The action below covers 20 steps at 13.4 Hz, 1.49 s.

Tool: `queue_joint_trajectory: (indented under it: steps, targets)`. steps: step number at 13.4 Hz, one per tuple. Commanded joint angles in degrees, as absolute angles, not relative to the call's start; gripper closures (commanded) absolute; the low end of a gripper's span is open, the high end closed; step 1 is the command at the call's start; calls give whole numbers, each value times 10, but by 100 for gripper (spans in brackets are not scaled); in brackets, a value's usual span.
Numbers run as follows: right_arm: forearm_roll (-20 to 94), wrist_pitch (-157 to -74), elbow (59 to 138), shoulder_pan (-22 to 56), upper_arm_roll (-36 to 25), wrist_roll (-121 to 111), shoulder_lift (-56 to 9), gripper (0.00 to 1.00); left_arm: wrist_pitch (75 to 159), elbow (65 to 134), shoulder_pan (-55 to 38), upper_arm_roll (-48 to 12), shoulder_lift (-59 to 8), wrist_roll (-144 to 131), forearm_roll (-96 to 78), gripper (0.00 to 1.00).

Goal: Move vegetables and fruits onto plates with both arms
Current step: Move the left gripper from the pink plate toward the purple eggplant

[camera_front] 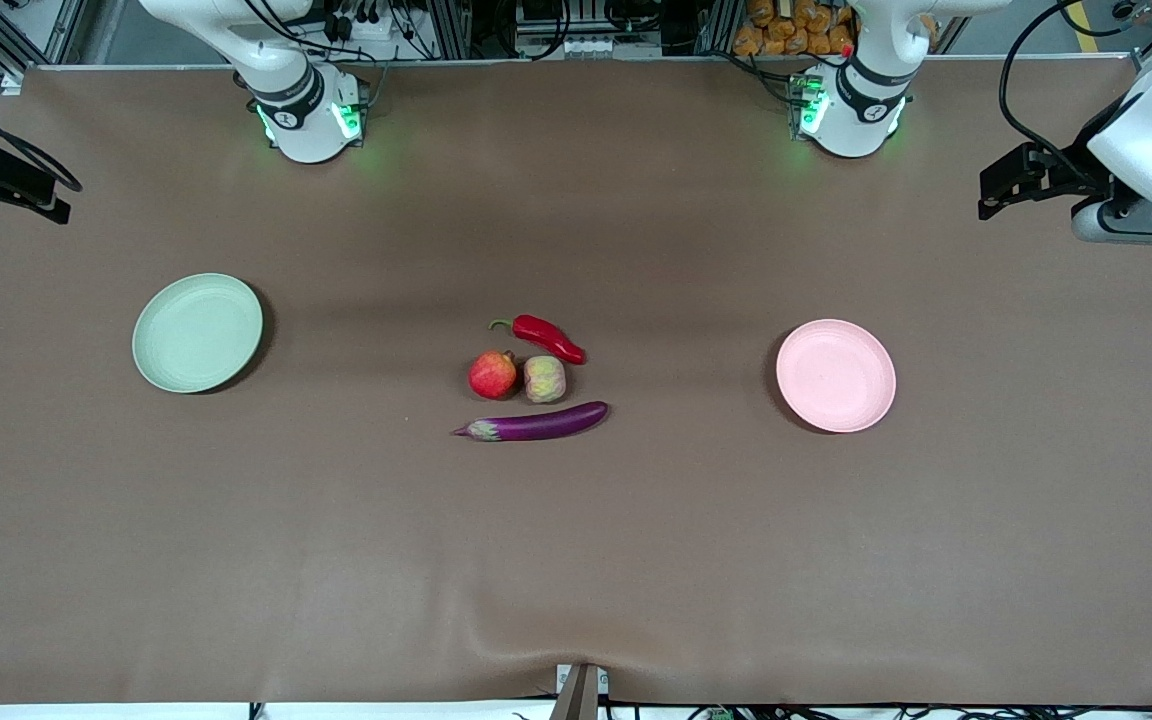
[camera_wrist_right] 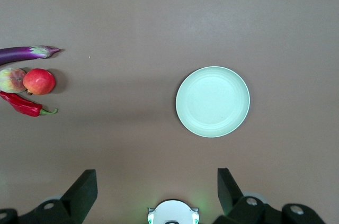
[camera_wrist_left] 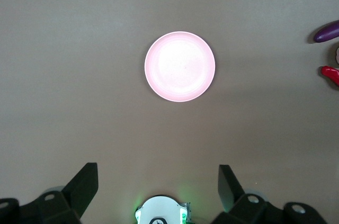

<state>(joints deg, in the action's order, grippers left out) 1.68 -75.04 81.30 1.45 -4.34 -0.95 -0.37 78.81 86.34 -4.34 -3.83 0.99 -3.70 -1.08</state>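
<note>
Left gripper (camera_wrist_left: 159, 181) is being held open above the pink plate (camera_wrist_left: 180, 66); right gripper (camera_wrist_right: 158, 181), likewise open, above the green plate (camera_wrist_right: 212, 101).

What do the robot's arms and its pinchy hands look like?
Both arms are white with black rings at the joints, and black cables hang along them. Each base glows green. The left gripper and right gripper are dark, each with two flat, wedge-shaped black fingers.
</note>
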Motion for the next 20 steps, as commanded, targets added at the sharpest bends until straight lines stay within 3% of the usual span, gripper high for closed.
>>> queue_joint_trajectory:
  steps: [1,13,20]
  targets:
    - [25,-743,809,14,-43,1,-4,0,794,854,-41,-40,8,-38,-15,0]
    - [25,-740,809,18,-43,6,-4,0,806,805,-75,-83,-76,-310,-105,0]
    - [26,-739,809,18,-43,6,-4,0,978,806,-158,-85,-183,-592,-176,0]
